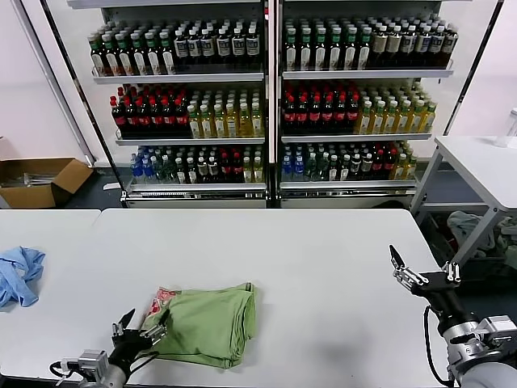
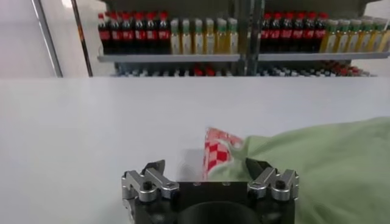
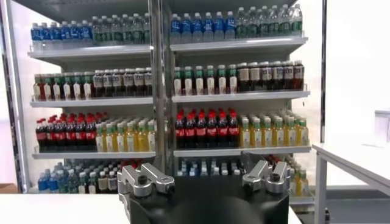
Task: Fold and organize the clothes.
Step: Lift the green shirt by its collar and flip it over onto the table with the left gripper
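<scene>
The light green polo shirt [image 1: 206, 323] lies folded in a compact bundle on the white table [image 1: 323, 267], near the front left. Its red-and-white checkered logo [image 1: 161, 299] peeks out at the left edge. My left gripper [image 1: 139, 326] is open at the shirt's left front corner, low over the table. In the left wrist view the shirt [image 2: 329, 164] and logo [image 2: 218, 152] lie just ahead of the open gripper [image 2: 207, 171], with one finger [image 2: 259, 169] against the cloth. My right gripper [image 1: 424, 271] is open and empty, raised at the table's right edge, pointing at the shelves.
A light blue cloth [image 1: 18, 275] lies at the table's far left. A drinks fridge full of bottles [image 1: 266, 97] stands behind. A cardboard box [image 1: 40, 179] is on the floor at left, and a second white table [image 1: 485, 166] at right.
</scene>
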Robot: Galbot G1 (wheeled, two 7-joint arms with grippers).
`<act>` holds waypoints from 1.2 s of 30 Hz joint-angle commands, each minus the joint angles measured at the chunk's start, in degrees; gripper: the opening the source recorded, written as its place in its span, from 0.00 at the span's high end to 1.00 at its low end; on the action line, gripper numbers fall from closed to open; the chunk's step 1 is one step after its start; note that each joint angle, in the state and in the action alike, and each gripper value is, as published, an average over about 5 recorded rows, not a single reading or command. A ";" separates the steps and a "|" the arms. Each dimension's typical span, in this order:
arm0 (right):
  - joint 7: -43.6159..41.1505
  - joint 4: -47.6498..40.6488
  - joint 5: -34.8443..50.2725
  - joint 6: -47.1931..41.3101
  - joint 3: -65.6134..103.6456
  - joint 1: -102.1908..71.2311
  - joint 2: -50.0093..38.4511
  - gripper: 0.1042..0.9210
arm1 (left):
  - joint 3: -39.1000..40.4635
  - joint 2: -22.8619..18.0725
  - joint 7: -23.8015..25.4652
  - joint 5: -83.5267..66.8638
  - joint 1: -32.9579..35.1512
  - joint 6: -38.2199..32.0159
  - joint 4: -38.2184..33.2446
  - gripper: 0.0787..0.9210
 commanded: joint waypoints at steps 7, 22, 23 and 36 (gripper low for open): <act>-0.11 -0.29 -0.15 0.32 -0.34 0.02 0.22 0.12 | 1.17 -2.07 3.79 -5.66 -1.25 0.00 4.47 0.20; 0.02 -0.58 -0.26 0.31 -1.37 1.28 0.46 0.12 | 2.48 -1.41 0.55 1.32 0.20 -10.55 1.39 0.71; 0.03 -0.62 -0.28 0.30 -1.53 1.47 0.47 0.12 | 2.16 -1.24 -0.09 1.64 0.30 -10.69 0.73 0.75; 0.09 -1.68 -0.32 0.08 -5.04 5.50 0.56 0.12 | -24.84 9.07 -3.63 -4.02 3.72 -9.62 -3.17 0.92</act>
